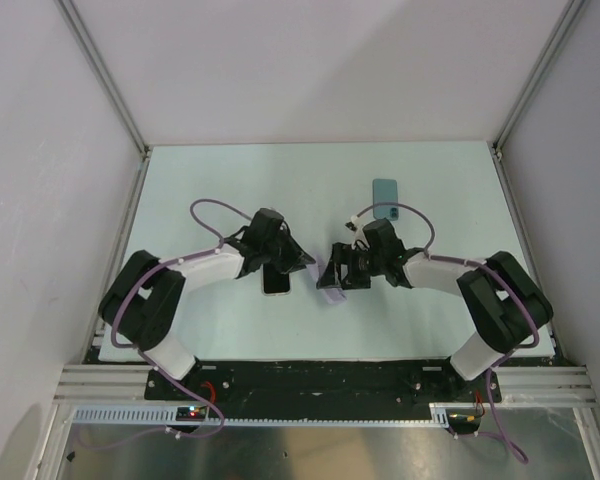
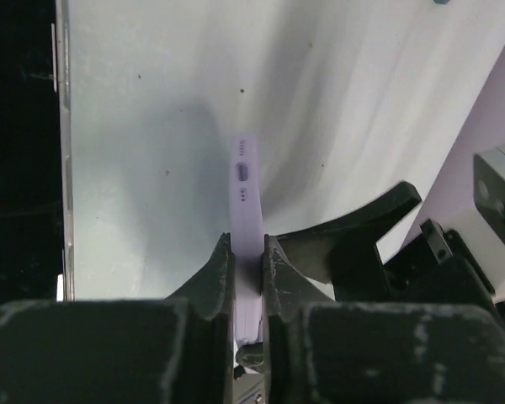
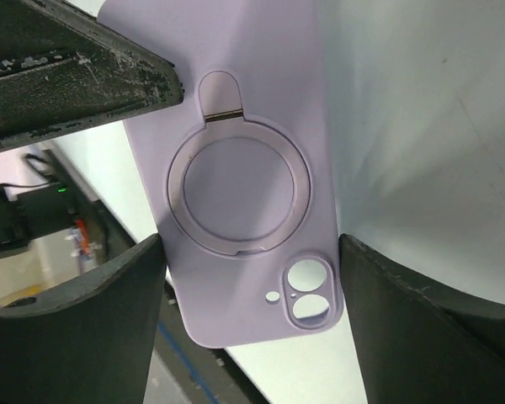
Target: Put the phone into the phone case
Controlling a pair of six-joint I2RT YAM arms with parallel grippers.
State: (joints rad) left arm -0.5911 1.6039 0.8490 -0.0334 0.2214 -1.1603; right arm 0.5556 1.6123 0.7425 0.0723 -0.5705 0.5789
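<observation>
edge-on in the left wrist view, the phone (image 2: 246, 198) case shows only a pale lavender rim with a port and speaker holes. its near end is hidden inside the left gripper (image 2: 247, 252), which pinches it tight, just left of the table's (image 1: 230, 180) middle. overhead, only the phone's black screen shows. the right gripper (image 3: 251, 269) stands wide, both fingers against the long edges of the lavender phone case (image 3: 236, 118), whose far end is cut off.

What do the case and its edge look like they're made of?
Phone case: probably soft silicone or matte plastic; even lavender surface, no glare, rounded moulded cutouts.
Its edge: looks like satin-finished silicone or plastic, pale lavender, with crisp port and speaker holes; can't tell which.
</observation>
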